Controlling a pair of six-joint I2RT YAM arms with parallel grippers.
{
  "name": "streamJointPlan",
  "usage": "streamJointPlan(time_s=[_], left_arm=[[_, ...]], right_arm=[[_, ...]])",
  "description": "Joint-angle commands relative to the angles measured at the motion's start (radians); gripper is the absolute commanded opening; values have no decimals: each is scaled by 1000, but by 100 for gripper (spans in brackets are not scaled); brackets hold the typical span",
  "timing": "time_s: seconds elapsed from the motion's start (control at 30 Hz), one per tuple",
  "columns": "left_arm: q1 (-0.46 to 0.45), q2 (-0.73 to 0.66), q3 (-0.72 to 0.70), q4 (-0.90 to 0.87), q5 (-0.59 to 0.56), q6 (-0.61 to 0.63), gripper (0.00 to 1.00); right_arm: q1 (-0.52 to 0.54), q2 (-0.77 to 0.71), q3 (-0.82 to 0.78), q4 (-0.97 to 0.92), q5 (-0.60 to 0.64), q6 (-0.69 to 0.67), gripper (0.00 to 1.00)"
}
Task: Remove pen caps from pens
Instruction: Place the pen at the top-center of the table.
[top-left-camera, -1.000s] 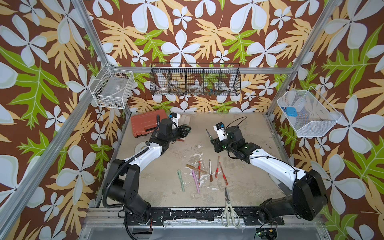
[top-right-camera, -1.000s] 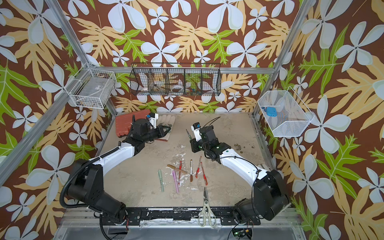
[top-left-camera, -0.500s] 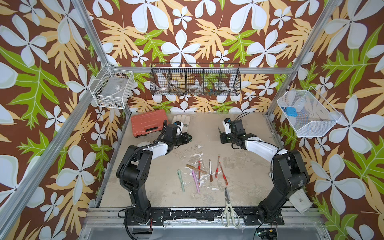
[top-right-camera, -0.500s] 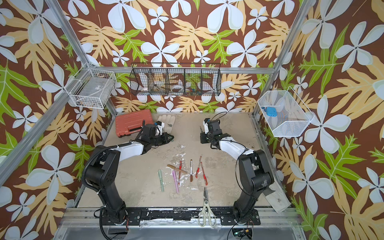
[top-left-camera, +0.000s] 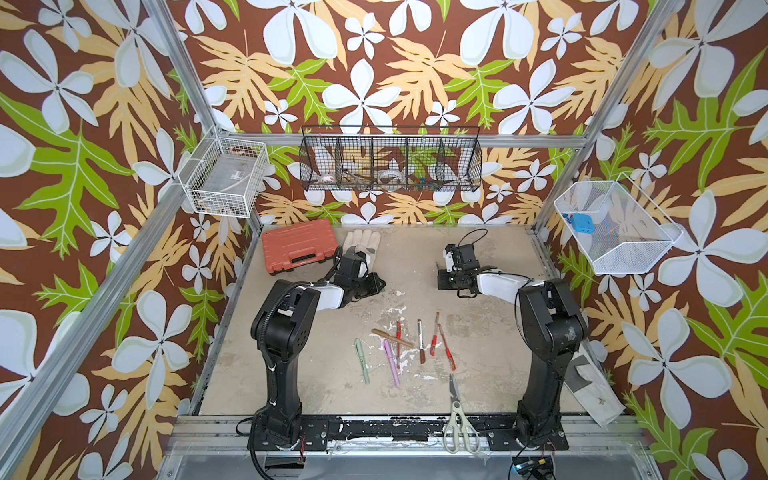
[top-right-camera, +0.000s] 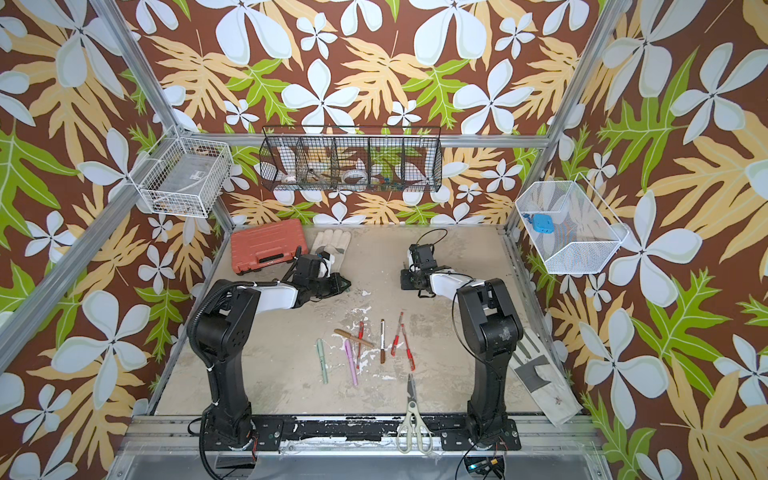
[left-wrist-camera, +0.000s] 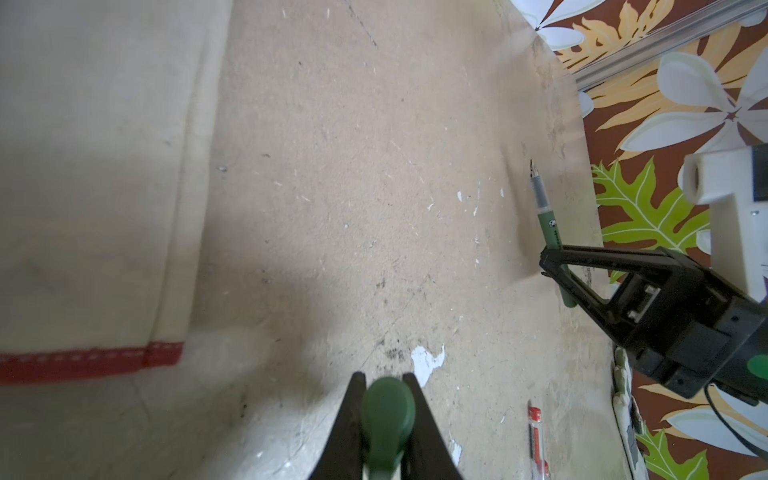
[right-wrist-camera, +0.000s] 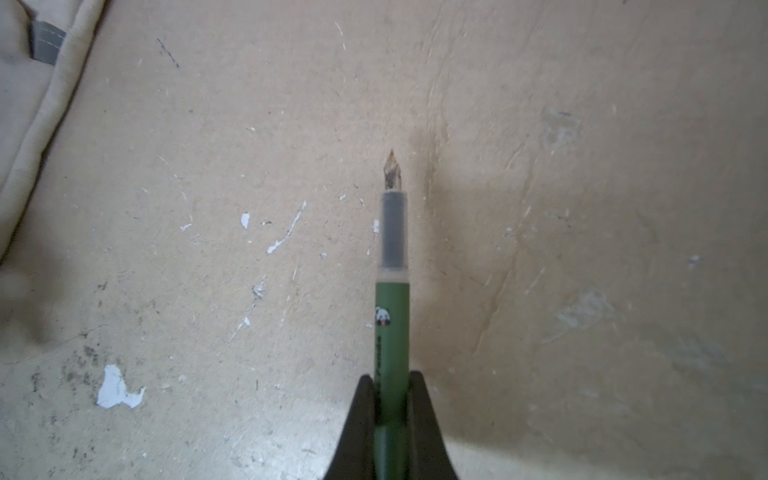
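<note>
The dark green pen (right-wrist-camera: 392, 324) is uncapped. Its nib is bare, and the right jaws are clamped on its barrel, above the desk (top-left-camera: 332, 374) at about 2 o'clock from the desk's middle. The dark green cap (left-wrist-camera: 387, 411) is pinched in the left jaws at about 10 o'clock, well apart from the pen. That makes one pen done, by the look of it.

The rest lie loose in a group toward 6 o'clock. They are a pale green pen (top-left-camera: 362, 360), a pink pen (top-left-camera: 391, 361), a tan pen (top-left-camera: 390, 337), a white-and-brown pen (top-left-camera: 420, 340) and several red pens (top-left-camera: 435, 334). They seem to be capped, though they are too small to be sure. If so, most of the task is left, and the held pen and cap have yet to be put down.

Scissors (top-left-camera: 457, 411) lie at the desk's 6 o'clock edge. A closed orange case (top-left-camera: 297, 245) sits at 11 o'clock with a pale glove (top-left-camera: 363, 241) just beside it.

On the wall at 12 o'clock, a black wire basket (top-left-camera: 390, 139) holds tape rolls (top-left-camera: 390, 176) and small odds in its compartments. A white wire basket (top-left-camera: 224, 199) at 10 o'clock holds a pale flat box (top-left-camera: 226, 178). A white mesh basket (top-left-camera: 623, 249) at 2 o'clock holds a small blue thing (top-left-camera: 579, 222). No pen or cap shows in any of them.
</note>
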Motion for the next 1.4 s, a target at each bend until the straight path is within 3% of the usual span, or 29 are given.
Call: streamJointPlan(time_s=[0.0, 0.37, 0.63, 0.87, 1.37], left_arm=[[-3, 9, 4, -3, -17, 18, 4], [-5, 63, 44, -68, -53, 46, 5], [-5, 83, 70, -129, -93, 68, 9], [-8, 72, 71, -165, -135, 87, 14], [-29, 70, 91, -256, -266, 118, 36]], right_arm=[[0, 12, 1, 24, 37, 3, 0], [0, 65, 13, 21, 75, 0, 1], [0, 56, -10, 35, 77, 2, 20], [0, 35, -22, 37, 83, 2, 31], [5, -95, -60, 55, 61, -7, 35]])
